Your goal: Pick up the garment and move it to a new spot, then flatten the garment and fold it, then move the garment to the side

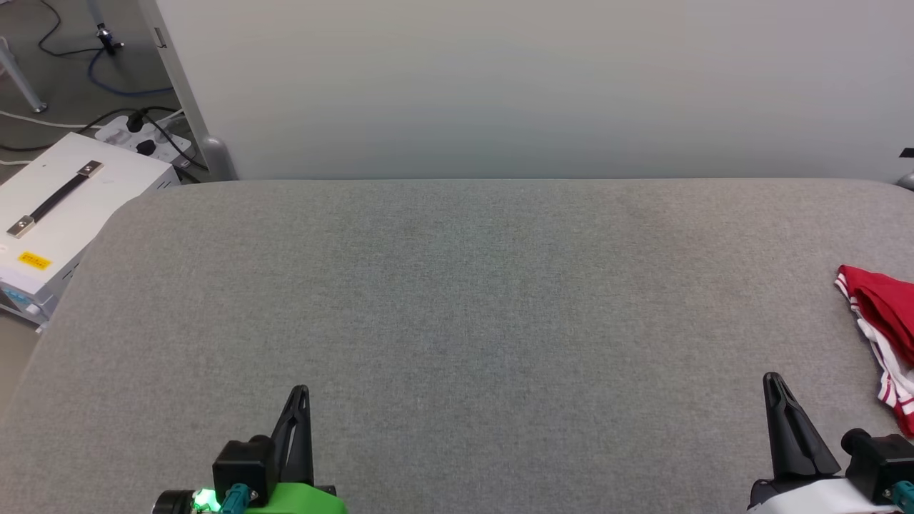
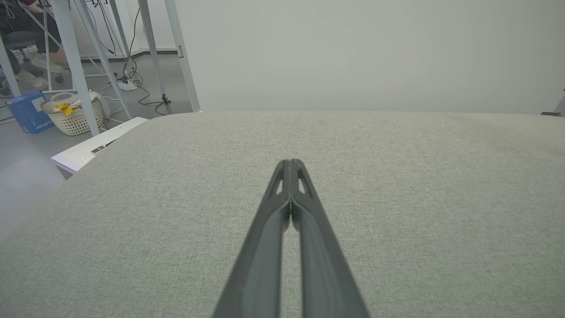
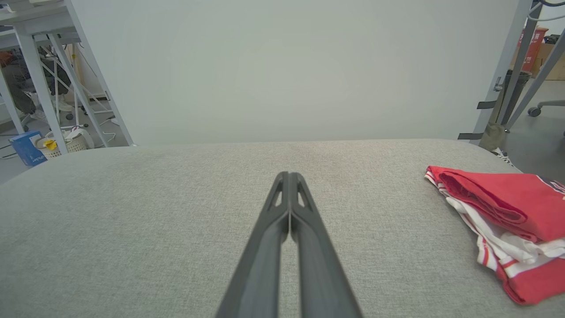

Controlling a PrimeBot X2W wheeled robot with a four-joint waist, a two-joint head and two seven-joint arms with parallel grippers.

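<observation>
Seemingly finished: garment (image 3: 499,207) folded at counter's (image 1: 457,285) right edge, clear of left hand (image 1: 300,392) and right hand (image 1: 772,379), both pinched closed and empty.

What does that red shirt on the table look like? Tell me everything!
The red shirt is soft cloth, red with white parts, red-and-white striped trim and some dark lettering at one edge. It lies folded in a loose, rumpled bundle near the right end of the grey padded table. Only the table touches it; the right hand is apart.
</observation>
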